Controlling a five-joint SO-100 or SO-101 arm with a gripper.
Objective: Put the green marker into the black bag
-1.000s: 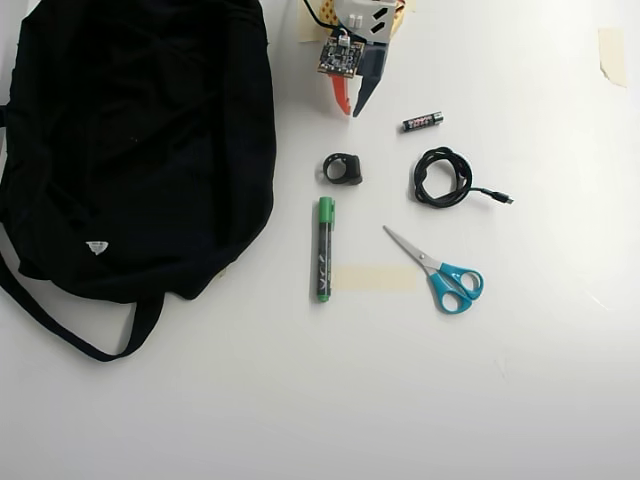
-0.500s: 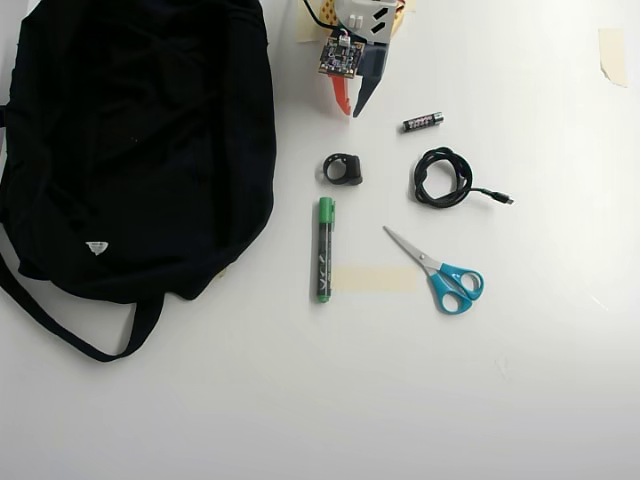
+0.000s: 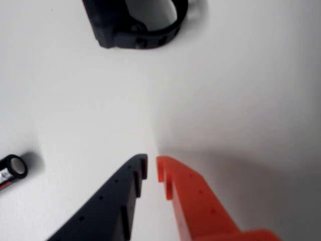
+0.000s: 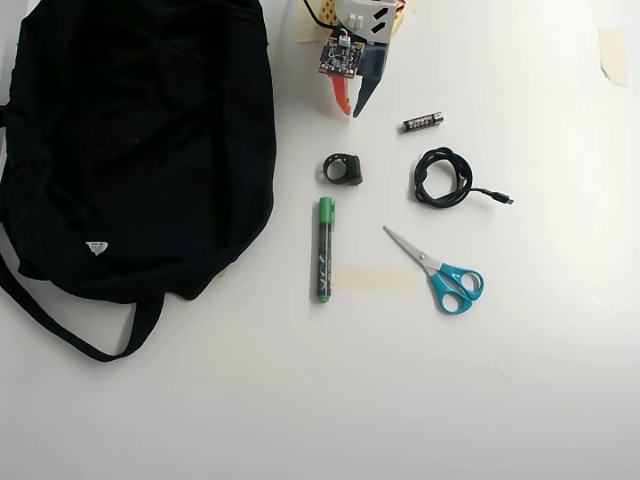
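The green marker (image 4: 323,250) lies upright on the white table in the overhead view, its green cap toward the top, its lower end by a strip of tape. Left of it spreads the black bag (image 4: 130,140), with a small white label and a strap trailing to the lower left. My gripper (image 4: 351,110) hangs at the top centre, well above the marker, shut with nothing held. In the wrist view the black and orange fingertips of the gripper (image 3: 151,167) nearly touch over bare table. The marker and the bag are out of the wrist view.
A small black ring-shaped clip (image 4: 342,168) (image 3: 135,22) lies between gripper and marker. A small battery (image 4: 422,122) (image 3: 11,170), a coiled black cable (image 4: 445,177) and blue-handled scissors (image 4: 445,275) lie to the right. Beige tape (image 4: 372,278) lies beside the marker.
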